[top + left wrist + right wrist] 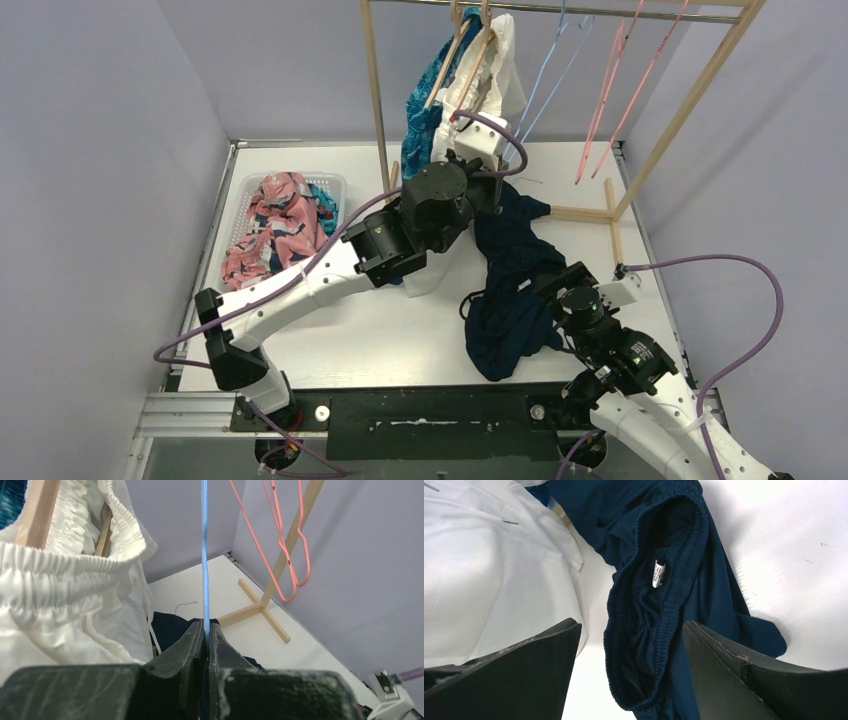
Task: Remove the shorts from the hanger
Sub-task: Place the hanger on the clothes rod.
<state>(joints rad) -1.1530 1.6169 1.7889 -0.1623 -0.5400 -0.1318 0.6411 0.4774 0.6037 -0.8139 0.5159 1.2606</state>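
Two pairs of shorts hang on wooden hangers at the rack (pixel 378 90): white shorts (pixel 490 75) and, just to their left, blue patterned shorts (pixel 425 120). Beside them to the right hang a blue hanger (pixel 550 75) and pink hangers (pixel 615 90).

The left arm reaches up to the rack. In its wrist view the left end effector (pixel 205 630) is clenched on the thin wire of the blue hanger, which runs straight up from between the pressed fingers. The white shorts' gathered waistband fills the left of that view.

Navy shorts (pixel 510 290) lie off the hanger, crumpled on the table (pixel 400 330) between the two arms, their upper end close under the left wrist.

The right end effector (pixel 630 625) hovers just above the navy shorts with its fingers (pixel 549 655) spread wide, holding nothing. The elastic waistband lies between them, with a small white label (pixel 658 573) showing. White fabric lies to the left of the navy in that view.

At the table's left stands a white basket (pixel 243 183) holding pink floral shorts (pixel 280 225) and teal shorts (pixel 325 205).
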